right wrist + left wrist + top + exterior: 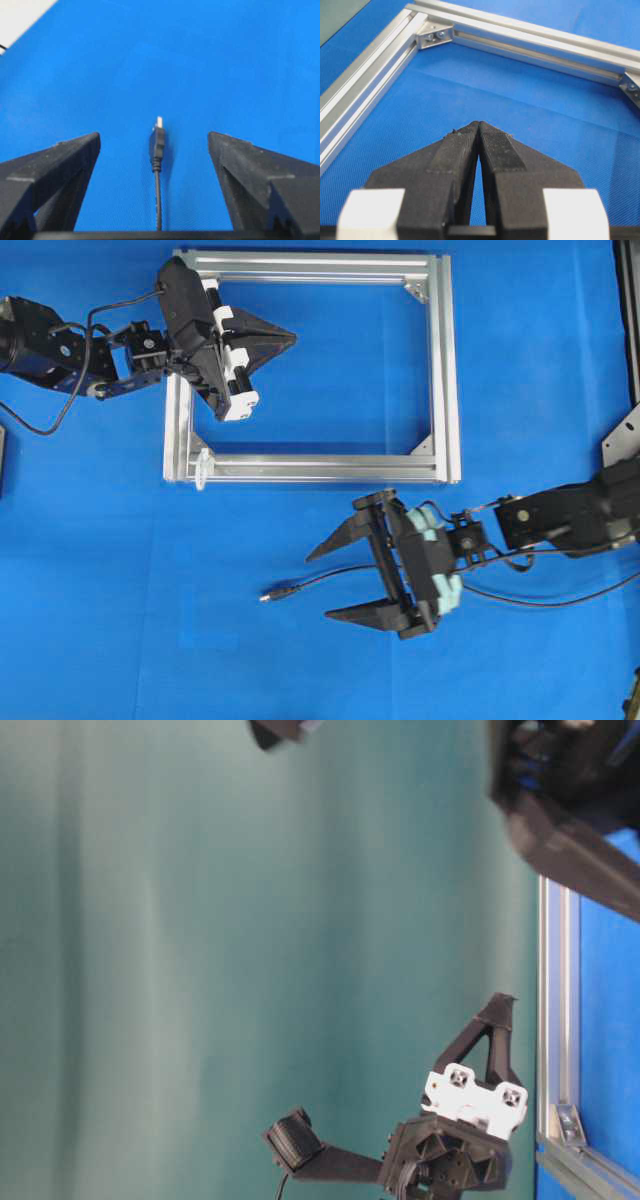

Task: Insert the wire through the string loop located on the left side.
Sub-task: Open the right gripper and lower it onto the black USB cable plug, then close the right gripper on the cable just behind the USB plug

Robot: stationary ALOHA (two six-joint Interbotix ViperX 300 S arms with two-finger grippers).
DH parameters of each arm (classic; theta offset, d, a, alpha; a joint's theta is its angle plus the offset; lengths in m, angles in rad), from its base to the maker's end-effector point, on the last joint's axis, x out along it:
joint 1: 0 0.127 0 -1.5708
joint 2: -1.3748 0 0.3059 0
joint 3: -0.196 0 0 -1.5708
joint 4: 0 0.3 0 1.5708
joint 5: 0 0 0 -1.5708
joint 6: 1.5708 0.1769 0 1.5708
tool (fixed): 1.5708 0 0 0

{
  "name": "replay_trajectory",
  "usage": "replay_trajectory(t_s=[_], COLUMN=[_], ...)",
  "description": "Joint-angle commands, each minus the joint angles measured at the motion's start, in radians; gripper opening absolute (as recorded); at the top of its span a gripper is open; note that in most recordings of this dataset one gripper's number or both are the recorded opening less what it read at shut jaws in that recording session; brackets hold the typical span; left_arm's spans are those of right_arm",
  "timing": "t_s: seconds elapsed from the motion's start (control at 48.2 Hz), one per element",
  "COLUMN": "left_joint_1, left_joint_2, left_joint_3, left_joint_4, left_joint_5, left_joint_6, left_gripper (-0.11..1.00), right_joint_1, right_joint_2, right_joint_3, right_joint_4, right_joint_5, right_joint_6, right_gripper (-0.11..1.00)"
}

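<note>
The wire [300, 587] is a thin black cable on the blue surface, and its plug [267, 595] points left. It runs between the fingers of my right gripper [320, 586], which stands open and touches nothing. In the right wrist view the plug [158, 136] with its silvery tip lies midway between the spread fingers of the right gripper [153, 136]. The string loop [203, 468] is a tiny whitish loop at the lower-left corner of the aluminium frame [445, 370]. My left gripper [293, 337] hovers inside the frame's upper left. Seen from its wrist, this left gripper [479, 123] is shut and empty.
The square frame's bars [520, 31] lie ahead and to the left of the left gripper. Its lower bar [320, 468] separates the wire from the frame's inside. A metal bracket [622, 440] stands at the right edge. The table-level view shows the left gripper [498, 1004] beside the frame [558, 1020].
</note>
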Motion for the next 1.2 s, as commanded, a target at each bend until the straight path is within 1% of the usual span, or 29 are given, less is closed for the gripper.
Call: replay_trajectory(t_s=[0.0, 0.125, 0.249, 0.415, 0.664, 0.706, 0.748, 0.789, 0.914, 0.997, 1.059, 1.184], left_joint_1=[-0.002, -0.002, -0.002, -0.002, -0.002, -0.002, -0.002, -0.002, -0.002, -0.002, -0.002, -0.002], left_joint_2=[-0.029, -0.029, -0.028, -0.031, -0.031, -0.029, -0.031, -0.031, -0.031, -0.031, -0.031, -0.031], left_joint_3=[-0.008, -0.006, -0.005, 0.000, -0.002, 0.000, 0.000, 0.000, 0.000, 0.000, 0.000, 0.000], left_joint_4=[0.003, 0.003, 0.003, 0.003, 0.003, 0.003, 0.003, 0.003, 0.003, 0.003, 0.003, 0.003], left_joint_5=[-0.005, -0.005, -0.005, -0.005, -0.005, -0.005, -0.006, -0.005, -0.005, -0.005, -0.005, -0.005], left_joint_6=[0.002, 0.002, 0.000, 0.000, 0.000, 0.000, 0.000, 0.000, 0.000, 0.000, 0.000, 0.000], left_gripper=[0.00, 0.00, 0.00, 0.00, 0.00, 0.00, 0.00, 0.00, 0.00, 0.00, 0.00, 0.00], right_joint_1=[0.000, 0.000, -0.002, 0.000, 0.000, 0.000, 0.000, 0.000, -0.005, -0.005, -0.005, -0.006], right_joint_2=[0.021, 0.098, 0.144, 0.149, 0.150, 0.150, 0.150, 0.150, 0.150, 0.150, 0.149, 0.150], right_joint_3=[-0.037, -0.074, -0.091, -0.084, -0.083, -0.083, -0.081, -0.080, -0.080, -0.080, -0.080, -0.080], right_joint_4=[0.014, 0.037, 0.052, 0.061, 0.061, 0.061, 0.061, 0.058, 0.058, 0.057, 0.055, 0.055], right_joint_5=[-0.005, -0.005, -0.005, -0.005, -0.003, -0.002, 0.005, 0.017, 0.043, 0.041, 0.037, 0.037], right_joint_6=[0.000, 0.002, 0.002, 0.002, -0.002, -0.003, -0.005, -0.009, -0.011, -0.012, -0.012, -0.012], right_gripper=[0.91, 0.91, 0.91, 0.90, 0.81, 0.77, 0.70, 0.59, 0.21, 0.05, -0.01, -0.01])
